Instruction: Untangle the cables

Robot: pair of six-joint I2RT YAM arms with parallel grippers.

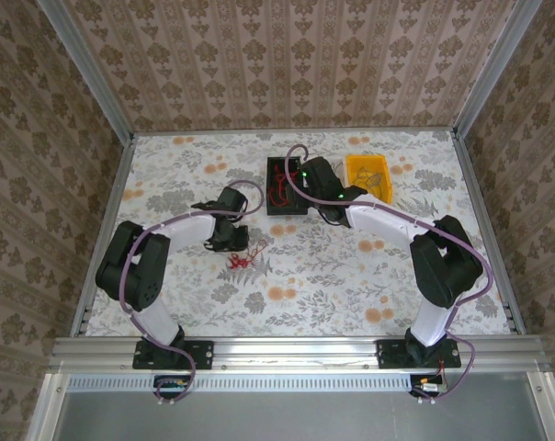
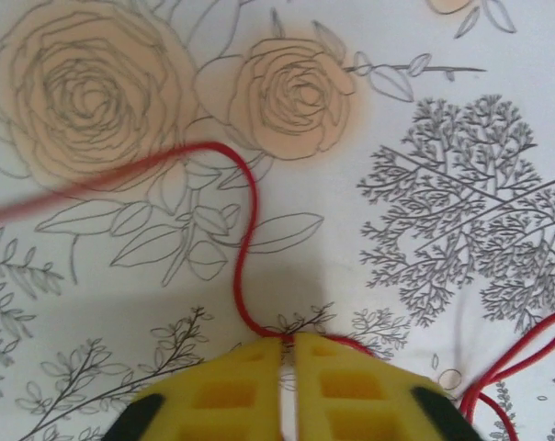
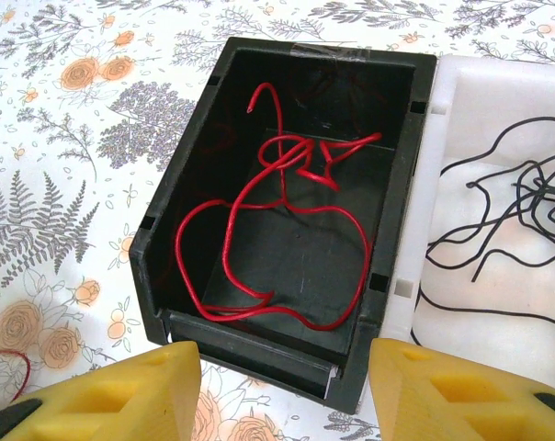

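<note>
Here the left claw (image 2: 287,354) is clenched on a single red cable (image 2: 248,234), and the strand disappears into the seam between its two yellow fingers (image 2: 213,395). From that pinch the cable runs straight out ahead of the claw across the flowered table (image 2: 535,83). It bends once, then arcs off to one side where it blurs, so that stretch may be lifted off the cloth.

The coming move turns on this: the strand's long axis points directly away from the fingertips, while more red loops (image 2: 521,367) lie just beside the claw at the right of its wrist view. A pull back along the strand, away from those loops, looks the likeliest way to draw it free. A pull toward them would probably tighten the knot.

From above, the small red tangle (image 1: 242,262) lies in the middle of the table, just near and slightly right of the left claw and touching it. This arm is plainly the nearer one.

The right claw (image 3: 279,360) is released, its fingers (image 3: 121,390) spread wide with nothing between them, and it hovers at the near rim of a black bin (image 3: 167,266). Red cables (image 3: 277,230) lie loosely coiled in that bin. Black cables (image 3: 507,211) lie in the white bin (image 3: 461,101) set against its right side. The right claw is well apart from the tangle, so I judge the pulling falls to the left.
</note>
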